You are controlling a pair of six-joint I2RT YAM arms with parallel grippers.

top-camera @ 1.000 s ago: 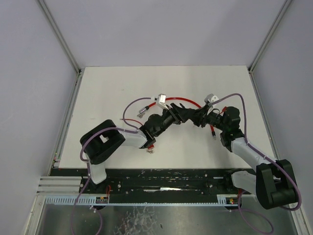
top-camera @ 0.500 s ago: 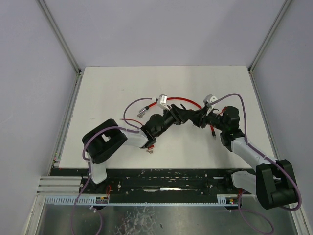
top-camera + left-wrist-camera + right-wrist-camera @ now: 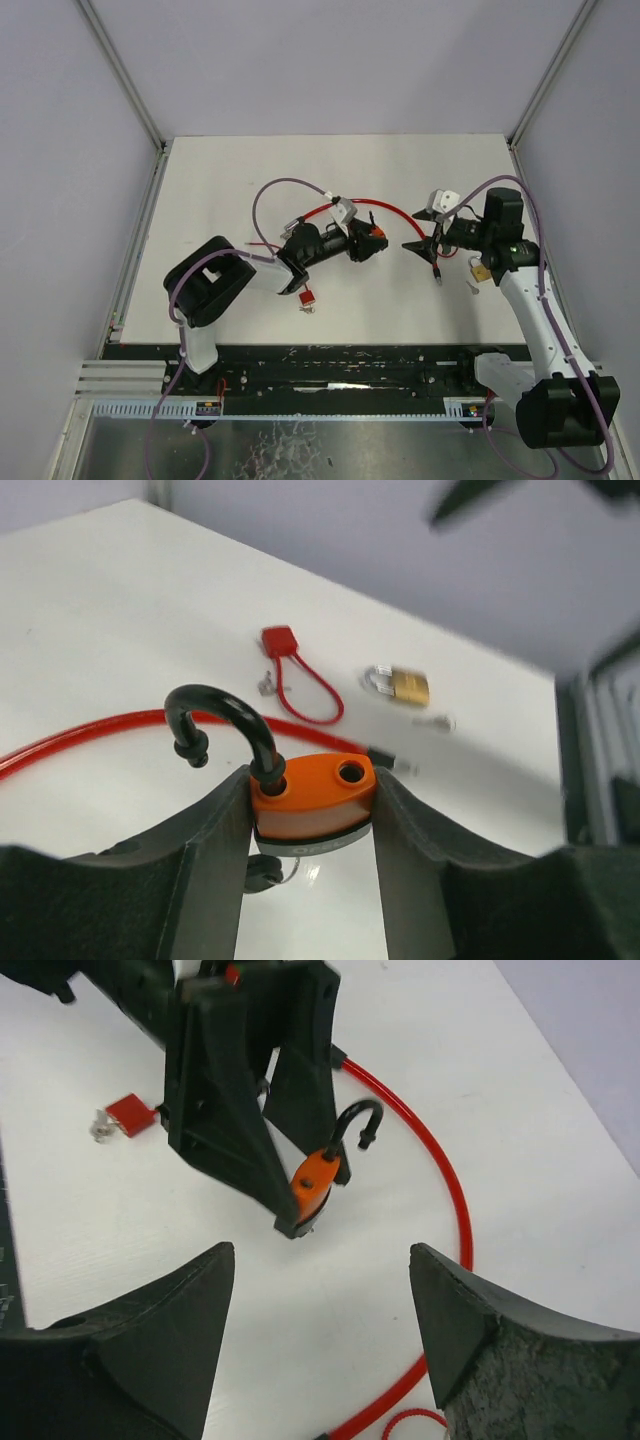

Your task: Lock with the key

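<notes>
- Pulls right gripper point(image 3: 420, 244) well away from orange padlock point(image 3: 312, 795) vs a sec ago, when both claws met at it; jaws now wide apart, nothing btwn them.
- Holds left gripper point(image 3: 372, 244) clamped on the padlock body, one finger pressing each side.
- Shows shackle point(image 3: 225, 715) swung open: one leg seated in the body, other leg free, empty hole on top.
- Hides most of the underside; dark bit w/ a ring below the body, maybe the key, can't tell.
- Leaves red cable point(image 3: 90, 730) on the table just behind orange padlock; small red lock point(image 3: 280, 640) and brass padlock point(image 3: 405, 685) further beyond it, well apart.
- Progress, as a judgement: padlock picked up and presented, not yet locked. Prob. left to do: bring right claw back in, press shackle shut, turn key.
</notes>
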